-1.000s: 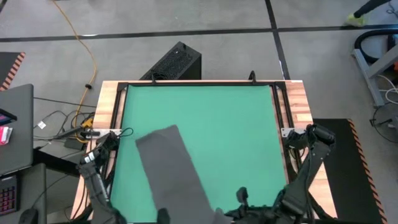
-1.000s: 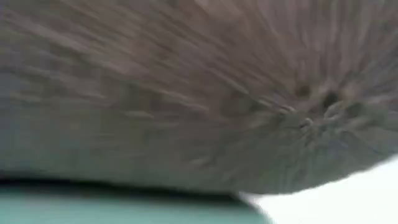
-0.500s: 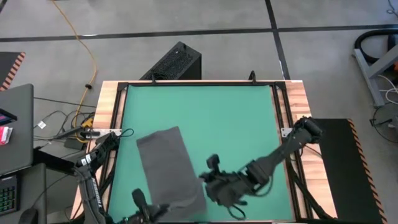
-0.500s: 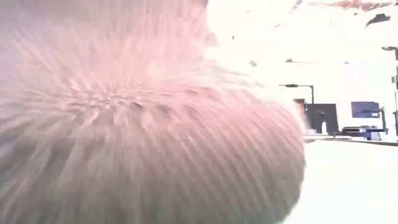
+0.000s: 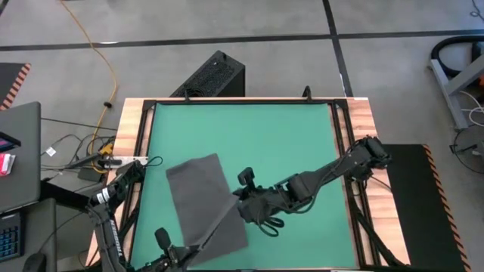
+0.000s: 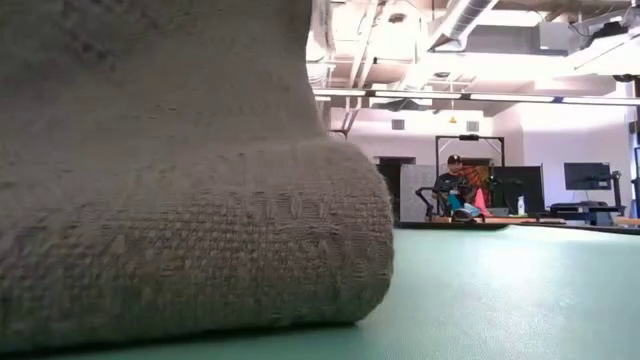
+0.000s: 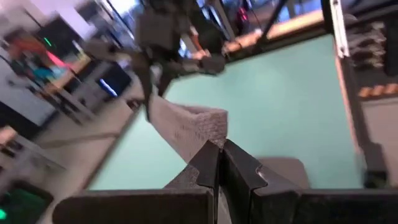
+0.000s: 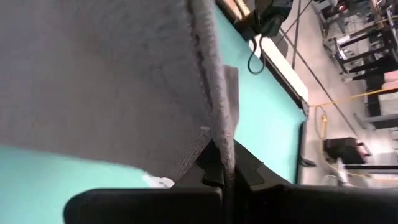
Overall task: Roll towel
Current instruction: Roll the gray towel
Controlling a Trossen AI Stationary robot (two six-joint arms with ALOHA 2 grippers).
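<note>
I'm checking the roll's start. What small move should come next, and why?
Probably carry the lifted edge a little farther over the towel and lower it. Both grippers, left and right, are shut on that edge, holding it taut above the flat part, and the fold by the low camera is already curling.

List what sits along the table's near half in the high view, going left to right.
Left gripper, shut on the towel's near corner → towel, its edge lifted → right gripper, shut on the towel's right edge.

Plain dark grey towel (image 5: 198, 196), green table (image 5: 265, 136)
</note>
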